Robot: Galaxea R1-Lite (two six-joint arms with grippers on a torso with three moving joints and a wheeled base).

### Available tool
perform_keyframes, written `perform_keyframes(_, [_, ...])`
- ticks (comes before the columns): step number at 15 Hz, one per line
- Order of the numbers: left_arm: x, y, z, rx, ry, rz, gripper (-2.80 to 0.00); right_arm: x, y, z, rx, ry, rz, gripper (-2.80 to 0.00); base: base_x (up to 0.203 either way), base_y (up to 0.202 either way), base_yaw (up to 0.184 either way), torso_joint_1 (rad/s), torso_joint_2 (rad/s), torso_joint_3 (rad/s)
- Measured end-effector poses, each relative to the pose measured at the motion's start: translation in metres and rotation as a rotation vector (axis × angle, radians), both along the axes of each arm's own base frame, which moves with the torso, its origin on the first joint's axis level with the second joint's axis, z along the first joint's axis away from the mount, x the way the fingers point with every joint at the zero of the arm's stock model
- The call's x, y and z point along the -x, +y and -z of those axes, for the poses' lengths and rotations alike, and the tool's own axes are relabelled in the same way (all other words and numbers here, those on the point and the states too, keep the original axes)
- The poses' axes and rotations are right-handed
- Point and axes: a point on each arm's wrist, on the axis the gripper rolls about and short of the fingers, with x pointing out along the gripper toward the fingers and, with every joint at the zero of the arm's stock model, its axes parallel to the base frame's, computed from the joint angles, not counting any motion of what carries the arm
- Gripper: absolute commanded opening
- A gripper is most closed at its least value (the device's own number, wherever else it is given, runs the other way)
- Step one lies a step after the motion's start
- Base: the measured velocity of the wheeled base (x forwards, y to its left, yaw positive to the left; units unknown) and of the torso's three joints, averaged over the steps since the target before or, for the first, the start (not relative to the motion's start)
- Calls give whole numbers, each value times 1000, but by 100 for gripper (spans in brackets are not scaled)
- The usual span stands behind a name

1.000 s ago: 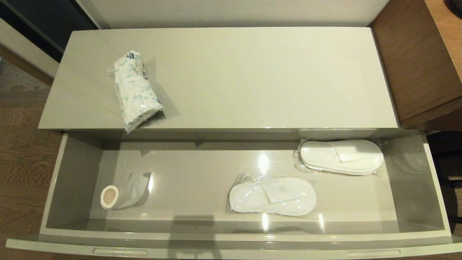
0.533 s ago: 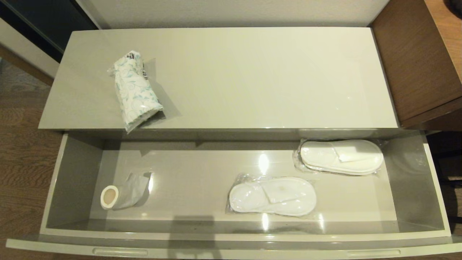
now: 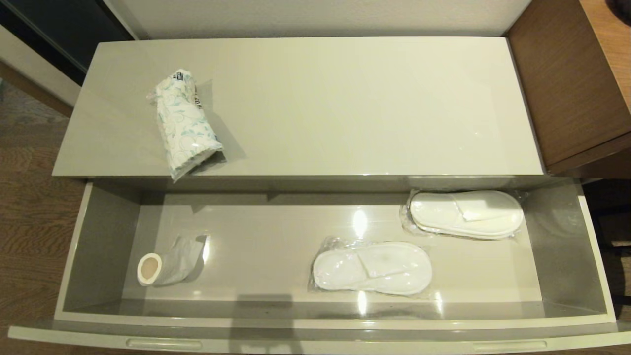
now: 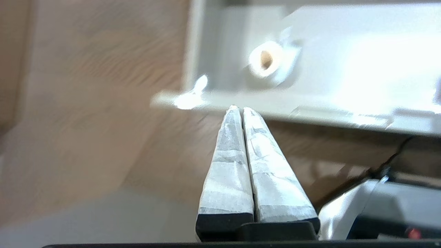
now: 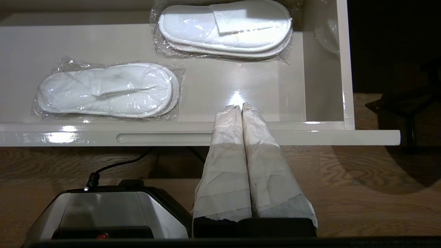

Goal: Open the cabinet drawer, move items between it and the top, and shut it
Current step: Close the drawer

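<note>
The cabinet drawer [image 3: 74,246] stands pulled fully out, its cream front [image 3: 315,340] at the near edge. The tissue pack [image 3: 183,123], white with pale blue swirls, lies on the cream top [image 3: 345,98] towards its left, one end over the front edge. Neither arm shows in the head view. My left gripper [image 4: 240,108] is shut and empty, held over the wooden floor just short of the drawer front's left end [image 4: 275,110]. My right gripper [image 5: 240,106] is shut and empty, its tips over the drawer front [image 5: 310,137] by the right slot handle [image 5: 162,138].
Inside the drawer lie a wrapped white roll [image 3: 165,264] at the left and two bagged pairs of white slippers [image 3: 372,267] [image 3: 466,213] towards the right. Brown wood-grain furniture [image 3: 572,79] adjoins the cabinet's right end. My base [image 5: 103,213] sits on the floor below the drawer.
</note>
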Motion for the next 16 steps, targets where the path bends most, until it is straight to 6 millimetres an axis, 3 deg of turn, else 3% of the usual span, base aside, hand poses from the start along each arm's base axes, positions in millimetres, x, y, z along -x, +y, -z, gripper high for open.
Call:
perform_keyframes(2, [-23, -2, 19, -27, -92, 102, -280, 0, 0, 0, 0, 0, -1, -280, 0, 0, 0, 0, 0, 0])
perform_keyframes(4, [-33, -4, 28, -71, -189, 206, -280, 0, 0, 0, 1, 0, 1, -280, 0, 0, 0, 0, 0, 0])
perform_keyframes(6, [-34, -6, 28, -88, -238, 255, -280, 0, 0, 0, 1, 0, 1, -280, 0, 0, 0, 0, 0, 0])
perform_keyframes(9, [-36, -2, 37, -61, -154, 103, -280, 0, 0, 0, 1, 0, 0, -280, 0, 0, 0, 0, 0, 0])
perform_keyframes(16, [-37, -4, 39, 74, -161, 196, -280, 0, 0, 0, 1, 0, 1, -280, 0, 0, 0, 0, 0, 0])
